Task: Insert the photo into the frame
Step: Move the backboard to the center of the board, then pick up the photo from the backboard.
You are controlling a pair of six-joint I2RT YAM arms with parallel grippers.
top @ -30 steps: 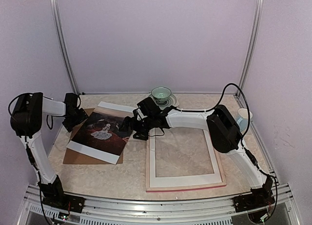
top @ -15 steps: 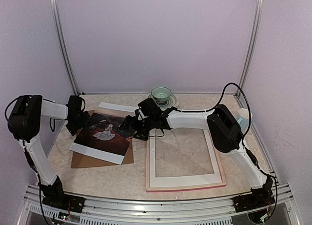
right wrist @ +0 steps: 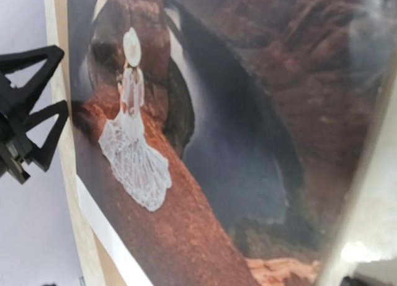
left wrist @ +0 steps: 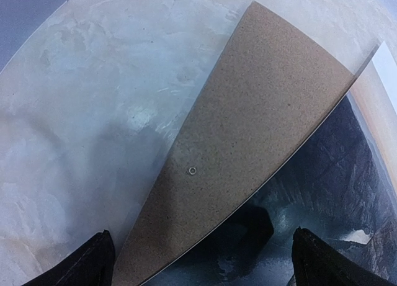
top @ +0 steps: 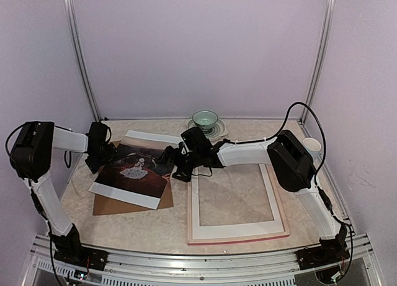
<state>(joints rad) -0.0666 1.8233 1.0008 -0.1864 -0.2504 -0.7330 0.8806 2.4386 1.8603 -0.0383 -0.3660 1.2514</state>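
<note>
On the left half of the pale marbled bench [top: 155,227], the dark rectangular photo [top: 133,171] of a white-dressed figure lies on a brown backing board [top: 118,203]. It is just beside the thin-rimmed pink and pale-wood frame [top: 238,238], which lies flat with a white mat [top: 236,226] inside. My left hand [top: 107,154], spread wide, hovers at the photo's left edge. My right hand [top: 169,157], equally wide, is at its right edge. Neither holds anything.

Glossy photo [right wrist: 236,112], matt grainy backing board [left wrist: 248,125] — polished marbled tabletop [left wrist: 80,100]
</note>
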